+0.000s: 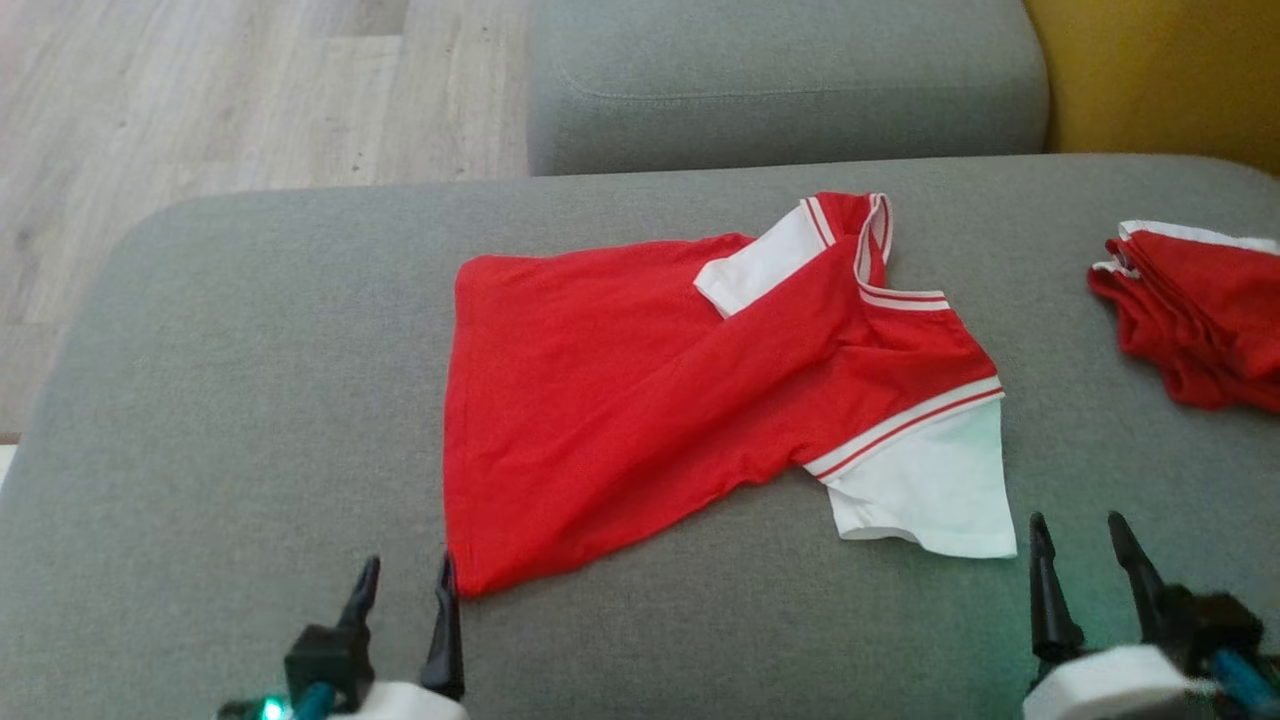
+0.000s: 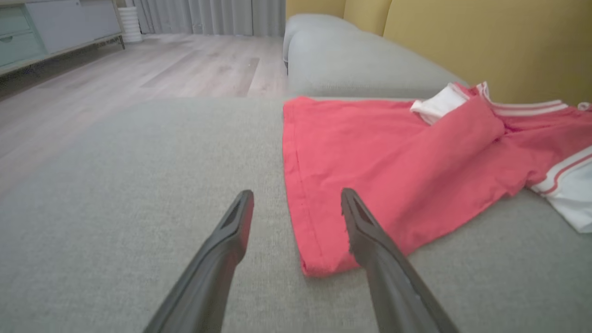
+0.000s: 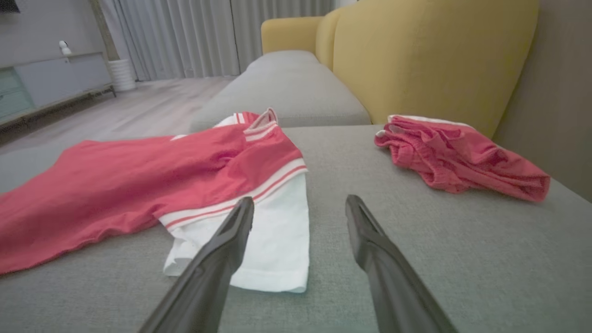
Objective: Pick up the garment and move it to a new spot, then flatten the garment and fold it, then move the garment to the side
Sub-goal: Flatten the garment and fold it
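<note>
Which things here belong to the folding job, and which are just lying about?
Job: red and white shirt spread on the grey cushion; left gripper and right gripper, both open.
Lying about: crumpled red garment at the cushion's right edge; second grey cushion; yellow backrest; wooden floor.

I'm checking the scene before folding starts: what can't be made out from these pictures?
- Crumpled red garment: head view's right edge cuts it; bunched in the right wrist view, so its kind is unclear.
- Red shirt: far white sleeve partly under a red fold; left wrist view's right edge cuts the near sleeve.
- Small white thing on the cabinet: too small.
</note>
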### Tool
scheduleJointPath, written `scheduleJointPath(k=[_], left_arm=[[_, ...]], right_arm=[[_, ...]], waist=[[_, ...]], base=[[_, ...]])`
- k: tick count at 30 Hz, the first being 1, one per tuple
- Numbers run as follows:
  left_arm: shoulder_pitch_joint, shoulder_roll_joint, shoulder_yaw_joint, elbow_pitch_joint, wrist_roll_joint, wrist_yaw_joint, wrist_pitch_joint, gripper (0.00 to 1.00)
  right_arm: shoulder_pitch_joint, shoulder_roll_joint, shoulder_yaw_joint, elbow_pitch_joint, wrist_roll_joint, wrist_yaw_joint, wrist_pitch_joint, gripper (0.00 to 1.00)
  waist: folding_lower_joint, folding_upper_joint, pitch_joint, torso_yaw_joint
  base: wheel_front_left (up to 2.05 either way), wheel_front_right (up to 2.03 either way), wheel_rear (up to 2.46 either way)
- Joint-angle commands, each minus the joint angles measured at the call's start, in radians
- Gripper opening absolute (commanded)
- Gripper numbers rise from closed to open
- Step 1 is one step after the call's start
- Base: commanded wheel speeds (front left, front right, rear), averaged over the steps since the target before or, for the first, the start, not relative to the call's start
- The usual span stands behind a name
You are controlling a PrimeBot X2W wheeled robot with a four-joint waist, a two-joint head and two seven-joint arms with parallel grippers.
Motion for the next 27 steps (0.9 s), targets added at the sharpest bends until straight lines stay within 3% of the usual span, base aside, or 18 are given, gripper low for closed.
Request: scheduleJointPath(k=[1,8,12,18,27], left_arm=[[-0.043,-0.007,0.02,0.006,0.001,-0.007,-0.001,1.0],[-0.151,-0.011,-0.013,0.089,0.008,0.002,0.121,1.0],[-0.192,-0.009,-0.019,0.098,0.014,0.011,0.173,1.0],[-0.208,-0.008,-0.024,0.095,-0.001,0.009,0.225,1.0],[-0.213,0.001,-0.025,0.106,-0.019,0.012,0.278,1.0]], right_arm=[[-0.076,-0.008,0.012,-0.017,-0.015,0.007,0.046,1.0],[-0.207,-0.019,0.022,0.059,-0.036,0.007,0.366,1.0],[-0.262,-0.036,0.052,0.112,-0.011,0.007,0.484,1.0],[-0.296,-0.052,0.057,0.161,0.03,0.007,0.562,1.0],[-0.3,-0.066,0.097,0.16,0.064,0.007,0.577,1.0]], waist=[[0.0,0.0,0.01,-0.01],[0.0,0.0,0.085,-0.022],[0.0,0.0,0.115,-0.02],[0.0,0.0,0.14,-0.011],[0.0,0.0,0.154,-0.019]], base=[[0.0,0.0,0.0],[0.0,0.0,0.0],[0.0,0.0,0.0],[0.0,0.0,0.0],[0.0,0.0,0.0]])
